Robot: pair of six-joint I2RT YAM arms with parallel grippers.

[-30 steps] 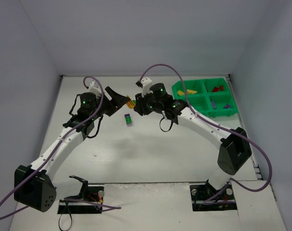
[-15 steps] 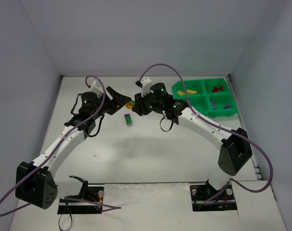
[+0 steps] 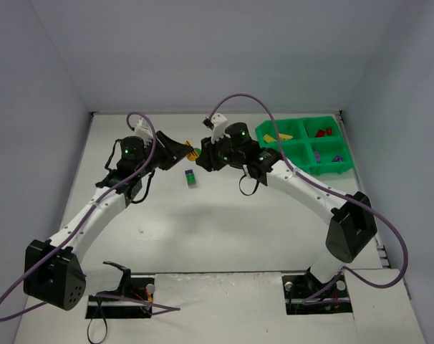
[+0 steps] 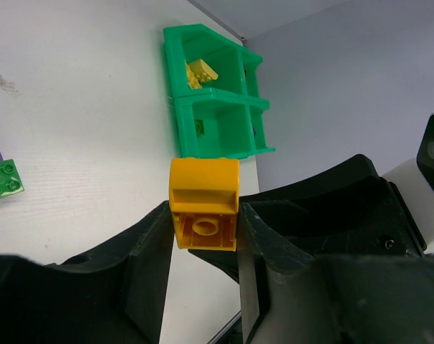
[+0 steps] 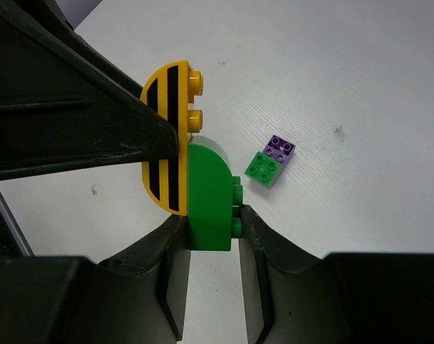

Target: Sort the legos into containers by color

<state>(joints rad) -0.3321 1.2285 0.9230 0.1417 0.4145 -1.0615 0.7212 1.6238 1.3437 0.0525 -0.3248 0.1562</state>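
White tabletop (image 3: 217,222). Our left gripper (image 4: 204,229) clamps yellow black-striped curved plastic brick (image 4: 203,188), right gripper (image 5: 211,233) clamps joined green curved plastic brick (image 5: 208,186). Likely light, rigid, slick: we hold flat sides.

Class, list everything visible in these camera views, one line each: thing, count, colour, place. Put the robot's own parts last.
white table: one, beneath everything.
bright green four-compartment plastic tray: one, table's far right.
yellow-and-black striped curved plastic brick: one, gripped above the table.
green curved plastic brick: one, gripped, touching the striped brick.
small flat plastic bricks: two, purple and green, side by side on the table.
yellow bricks: count unclear, tray's far-left compartment.
red bricks: count unclear, far-right compartment.
purple bricks: count unclear, near-right compartment.
left gripper: one, black, shut on the striped brick.
right gripper: one, black, shut on the green curved brick.
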